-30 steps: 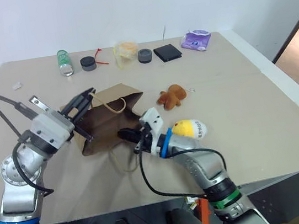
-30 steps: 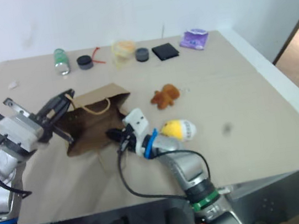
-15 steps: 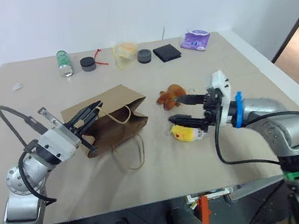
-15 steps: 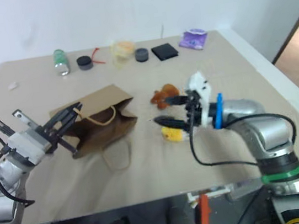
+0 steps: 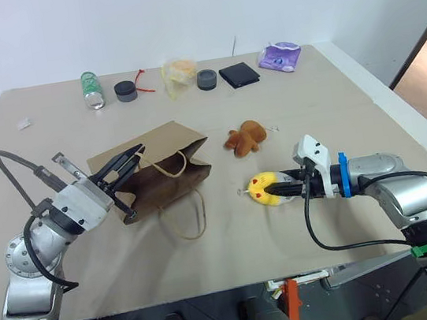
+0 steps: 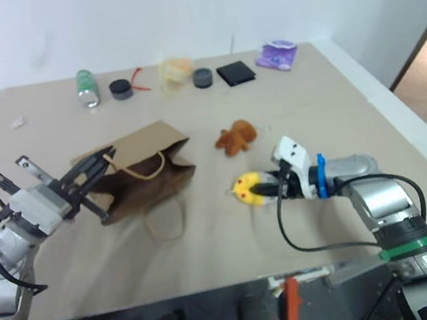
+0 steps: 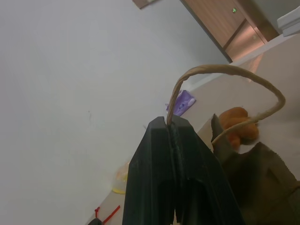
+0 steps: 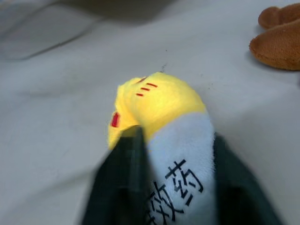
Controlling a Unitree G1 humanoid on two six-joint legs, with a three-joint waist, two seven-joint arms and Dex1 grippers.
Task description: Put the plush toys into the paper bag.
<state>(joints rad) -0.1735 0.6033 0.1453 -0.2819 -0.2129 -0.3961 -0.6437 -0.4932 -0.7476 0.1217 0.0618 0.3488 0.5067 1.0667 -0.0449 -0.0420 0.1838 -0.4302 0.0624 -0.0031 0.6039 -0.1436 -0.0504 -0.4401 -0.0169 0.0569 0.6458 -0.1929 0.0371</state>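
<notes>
The right gripper [image 5: 275, 190] has swung right, now clamping the yellow chick [image 5: 264, 189] mid-table.

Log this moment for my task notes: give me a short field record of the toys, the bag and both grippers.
yellow chick: on the table, clamped between the right gripper fingers
brown bear: lying free on the table, beyond the chick
paper bag: on its side, mouth toward the toys, no toy seen inside
left gripper: shut on a bag handle, holding it still
far edge: bottle, two dark lids, black wallet, purple packet
</notes>
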